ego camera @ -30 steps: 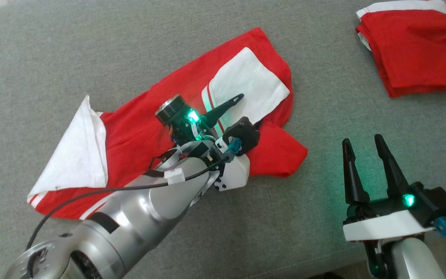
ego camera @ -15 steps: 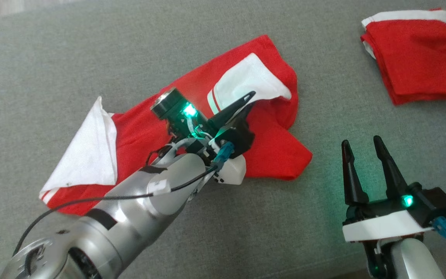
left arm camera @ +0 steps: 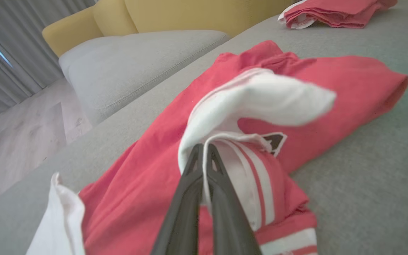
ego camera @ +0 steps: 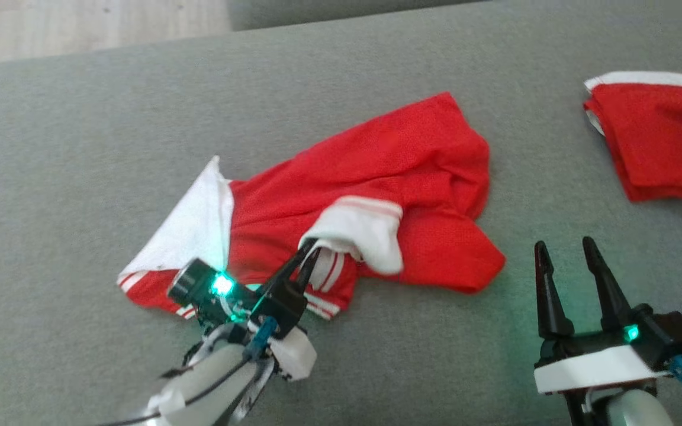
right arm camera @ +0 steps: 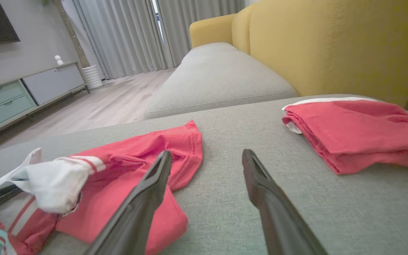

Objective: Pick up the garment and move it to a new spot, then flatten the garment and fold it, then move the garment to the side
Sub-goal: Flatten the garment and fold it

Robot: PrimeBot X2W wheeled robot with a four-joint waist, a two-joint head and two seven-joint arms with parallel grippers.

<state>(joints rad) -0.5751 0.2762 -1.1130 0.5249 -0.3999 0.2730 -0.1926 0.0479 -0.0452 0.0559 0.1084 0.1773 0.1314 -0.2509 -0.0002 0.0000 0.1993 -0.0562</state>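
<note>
A red garment (ego camera: 400, 154) with white sleeves lies crumpled in the middle of the grey sofa cushion (ego camera: 80, 148). My left gripper (ego camera: 310, 253) is shut on the striped cuff of one white sleeve (ego camera: 364, 234), which hangs lifted and folded back over the red body. The left wrist view shows both fingers pressed together on that cuff (left arm camera: 204, 150), the sleeve (left arm camera: 271, 99) curling above them. The other white sleeve (ego camera: 190, 236) lies flat at the left. My right gripper (ego camera: 563, 245) stands open to the right of the garment, apart from it, with nothing between its fingers (right arm camera: 207, 156).
A folded red garment (ego camera: 660, 142) with a white edge lies at the far right of the cushion, also ahead of my right gripper (right arm camera: 349, 127). A yellow backrest (right arm camera: 313, 42) rises behind it. Wooden floor (ego camera: 80, 29) lies past the cushion's far left edge.
My left gripper has shut on the white sleeve and drawn it back towards me, flipping it over the red body. The head camera has shifted too. The right gripper has stayed open.
</note>
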